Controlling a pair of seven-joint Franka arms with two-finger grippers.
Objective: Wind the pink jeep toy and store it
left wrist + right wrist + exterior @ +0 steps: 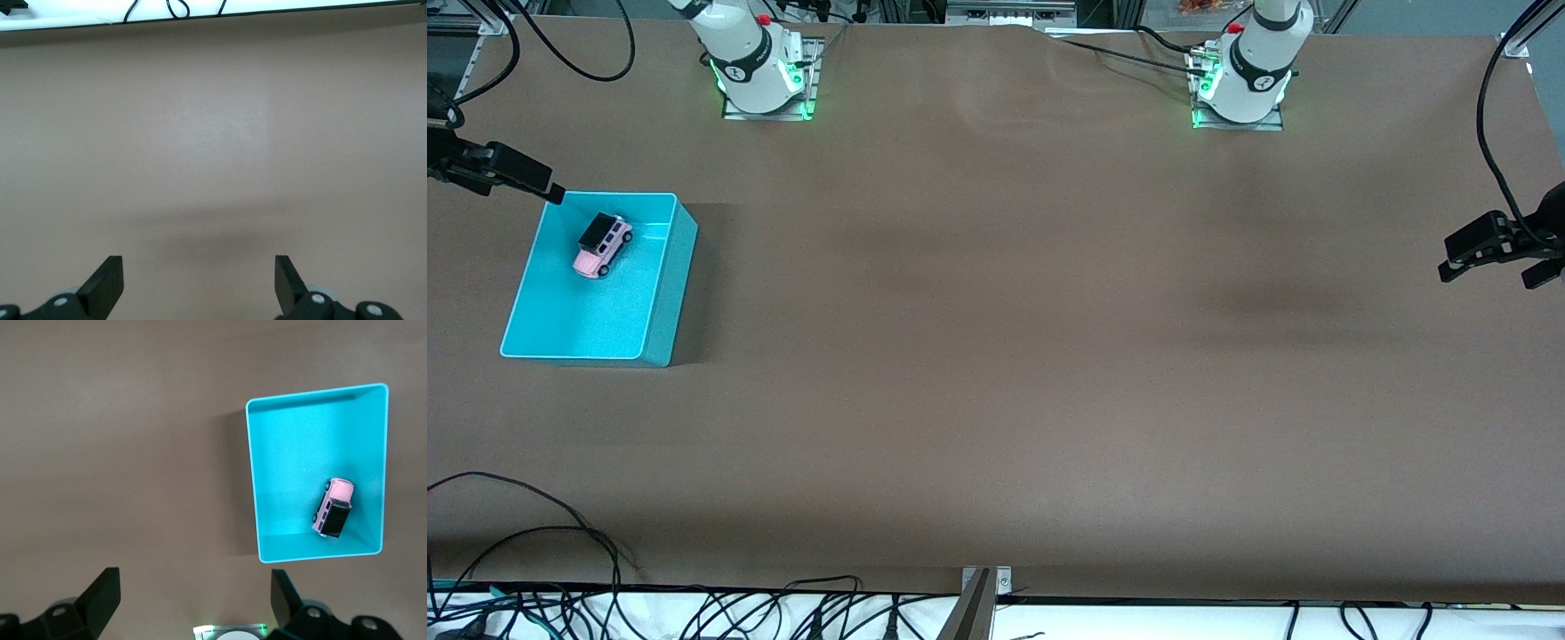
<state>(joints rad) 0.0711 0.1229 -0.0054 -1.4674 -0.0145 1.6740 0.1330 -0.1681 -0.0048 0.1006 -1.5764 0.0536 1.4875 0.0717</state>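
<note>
The brown desk (996, 356) lies bare nearest the front camera; farther back, at the right arm's end, the turquoise bin (660, 293) already holds the pink jeep toy (603, 246), so storing looks done and the next move is likely only to stay clear. The right hand (193, 600) is spread, empty, high by the bin; the left hand (199, 283) waits spread over bare desk. Only the right wrist view looks straight down into the bin.
</note>
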